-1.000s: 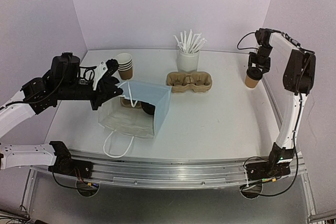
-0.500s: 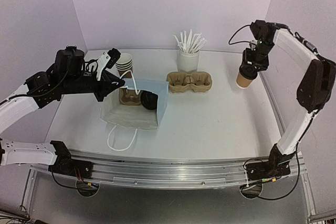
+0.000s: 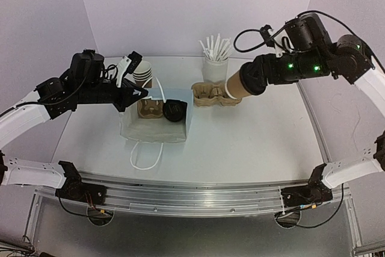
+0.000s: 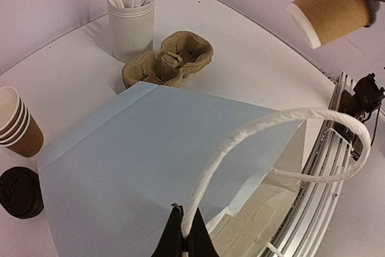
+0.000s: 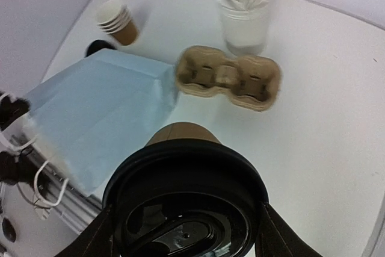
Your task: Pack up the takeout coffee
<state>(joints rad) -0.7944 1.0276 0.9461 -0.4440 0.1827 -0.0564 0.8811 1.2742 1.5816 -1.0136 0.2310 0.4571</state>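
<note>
A: Right fingers (image 3: 252, 78)?
B: Clamped on the cup (image 3: 237, 83), gripping either side of its black lid (image 5: 183, 203). The cup is up in the air and tipped over, base pointing left toward the bag (image 3: 157, 129). In the top view it sits over the right end of the carrier (image 3: 212, 93).
A: Where's that carrier?
B: On the surface (image 3: 252, 136), just in front of the stick cup (image 3: 215, 69), both pockets bare.
A: Left fingers (image 4: 184, 236)?
B: Pinched together on the bag's handle (image 4: 271, 127), lifting that side.
A: Anything in the bag?
B: A second carrier (image 3: 148, 109) and a black round thing (image 3: 174, 112) show in its mouth. Can't tell whether that's a lid or a lidded cup.
A: Other cups?
B: A cup stack (image 3: 143, 75) sits behind the bag, with a loose lid (image 4: 21, 191) beside it.
</note>
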